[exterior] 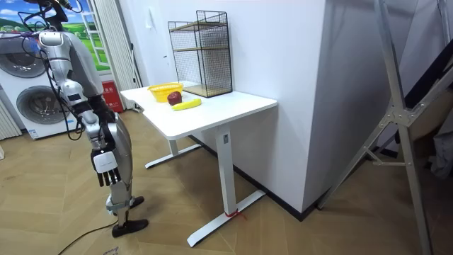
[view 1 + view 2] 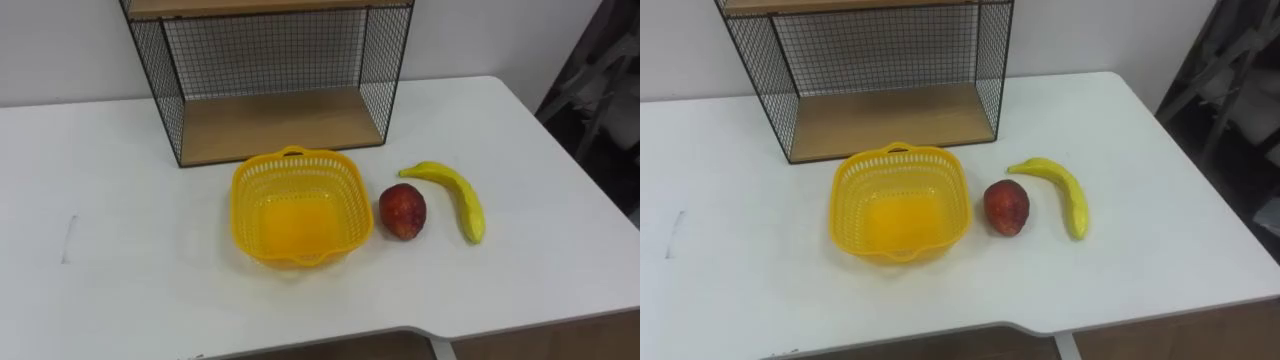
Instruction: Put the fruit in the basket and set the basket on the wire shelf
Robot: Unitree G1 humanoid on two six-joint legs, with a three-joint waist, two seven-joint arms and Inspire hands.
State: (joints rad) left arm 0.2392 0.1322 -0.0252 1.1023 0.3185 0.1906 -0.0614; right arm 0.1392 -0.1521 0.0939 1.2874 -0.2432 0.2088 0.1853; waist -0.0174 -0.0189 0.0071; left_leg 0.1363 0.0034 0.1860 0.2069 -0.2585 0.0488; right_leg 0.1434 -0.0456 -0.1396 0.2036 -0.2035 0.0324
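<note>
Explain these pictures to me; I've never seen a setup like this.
This is a humanoid robot with two arms. Two pictures come from the camera eyes in its head, looking down at a white table; the third is from a camera across the room. On the table lie an empty yellow basket, a red fruit and a banana, in front of a wire shelf. The room view shows the robot standing beside the table, its right robot hand hanging down, holding nothing.
</note>
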